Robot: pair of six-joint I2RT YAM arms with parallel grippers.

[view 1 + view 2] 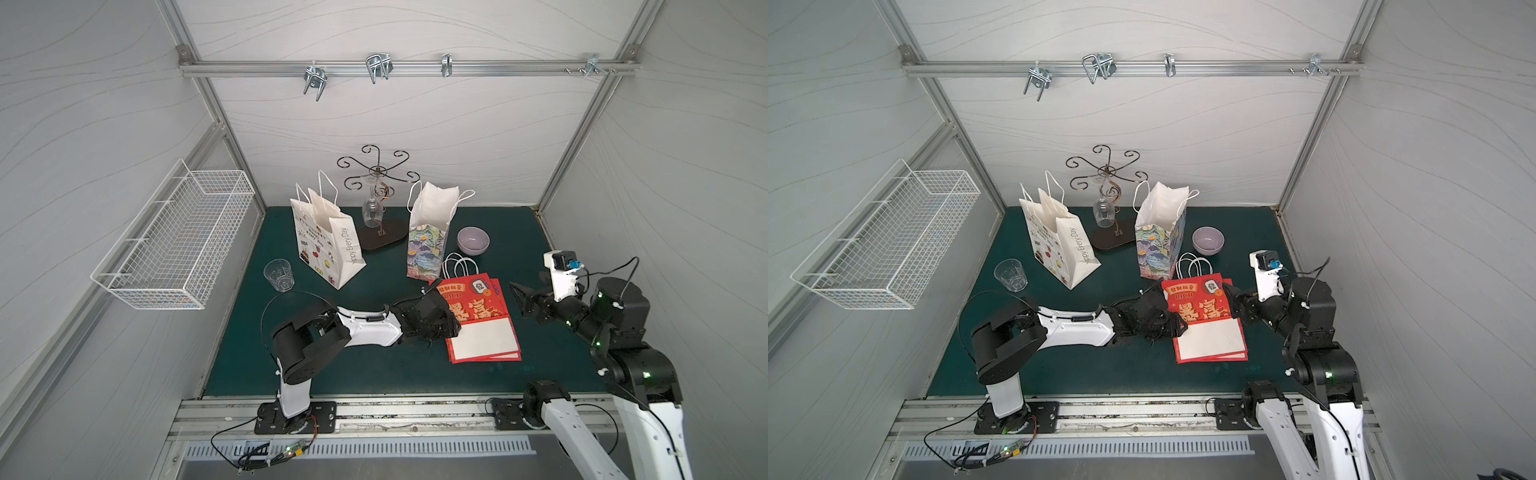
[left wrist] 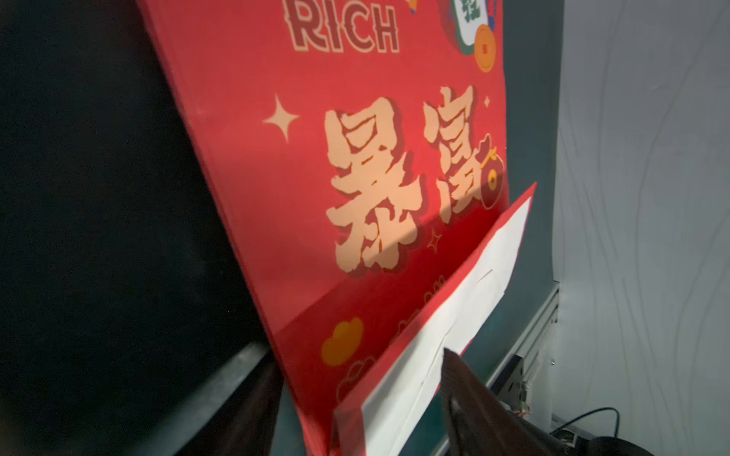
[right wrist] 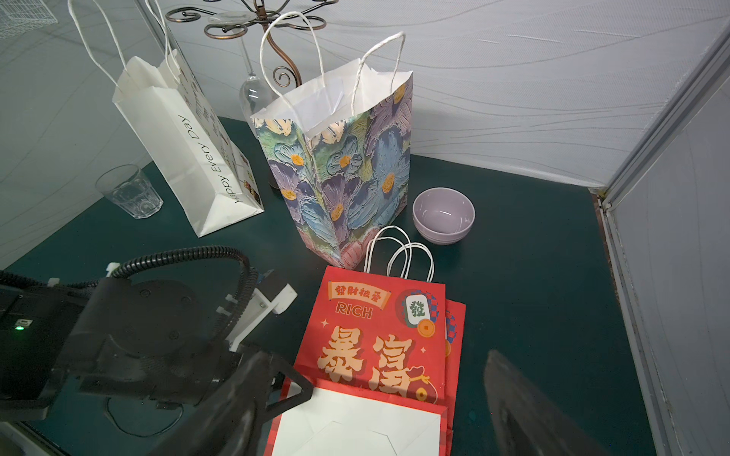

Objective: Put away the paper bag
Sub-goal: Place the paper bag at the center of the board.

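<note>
Nearest the front edge of the green counter [image 1: 374,374] we see both arms reaching in from their bases. The left hand [image 1: 449,315] sits at the left edge of the red paper bag [image 1: 478,309]. In the left wrist view its fingers [image 2: 470,395] stand apart, one over the bag's white folded base [image 2: 454,308] and one just off the bag's edge. We cannot tell whether either finger touches the paper. The right hand [image 1: 517,297] hangs by the bag's right edge, fingers spread wide with nothing between them.

The red paper bag lies flat, right of the counter's middle. Its folded base points to the front edge and its white cord handles [image 1: 457,266] point to the back. A second red layer shows along its right side.

Farther back, near the left edge, stands a clear tumbler [image 1: 279,275]. Behind it a white printed bag [image 1: 328,245] stands open and leaning. A floral bag [image 1: 428,245] stands upright just behind the red bag's handles, with a lilac bowl [image 1: 473,240] just to its right.

Between the two standing bags, toward the back edge, is a scrolled metal stand [image 1: 376,170] with a wine glass [image 1: 372,212] hanging upside down from it.

A white wire basket [image 1: 174,245] hangs on the left wall. Metal hooks [image 1: 378,66] sit on a rail high on the back wall.
</note>
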